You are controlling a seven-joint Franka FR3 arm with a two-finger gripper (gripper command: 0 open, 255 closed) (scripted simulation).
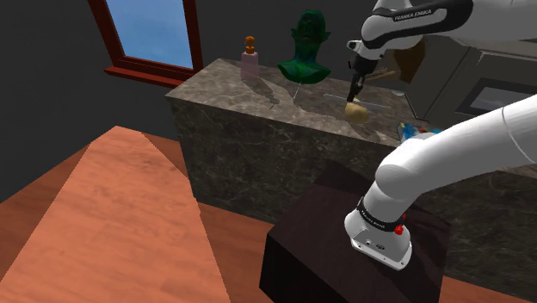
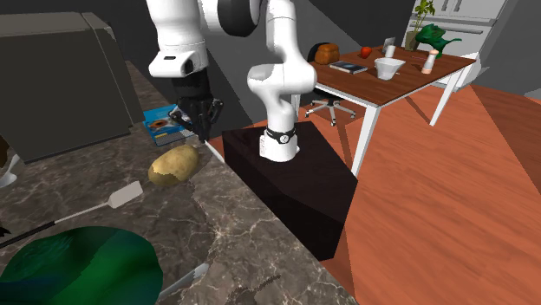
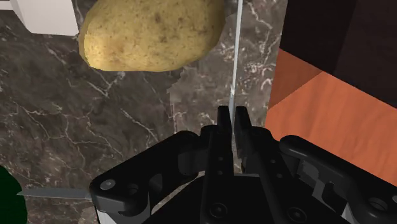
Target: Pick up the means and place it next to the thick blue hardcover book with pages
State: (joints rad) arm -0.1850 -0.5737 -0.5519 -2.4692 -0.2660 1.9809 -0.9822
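Note:
My gripper [image 1: 353, 91] [image 2: 200, 128] [image 3: 232, 116] hangs over the dark marble counter [image 1: 258, 129] [image 2: 251, 243], close to its edge. The fingers are shut on a thin pale blade-like strip [image 3: 235, 51] seen edge-on, which runs straight out from between them. A yellow-brown potato [image 1: 355, 110] [image 2: 173, 165] [image 3: 153, 32] lies on the counter just beside the gripper. The blue book [image 1: 415, 132] [image 2: 163, 121] lies flat on the counter a short way behind the gripper in the second exterior view.
A white spatula [image 2: 126, 193] [image 3: 48, 16] lies past the potato. A green bust [image 1: 305, 52] [image 2: 78, 269] stands further along, with another thin grey strip [image 2: 184, 282] [image 3: 54, 193] beside it. The dark stand [image 1: 361, 250] [image 2: 295, 182] sits below the counter edge.

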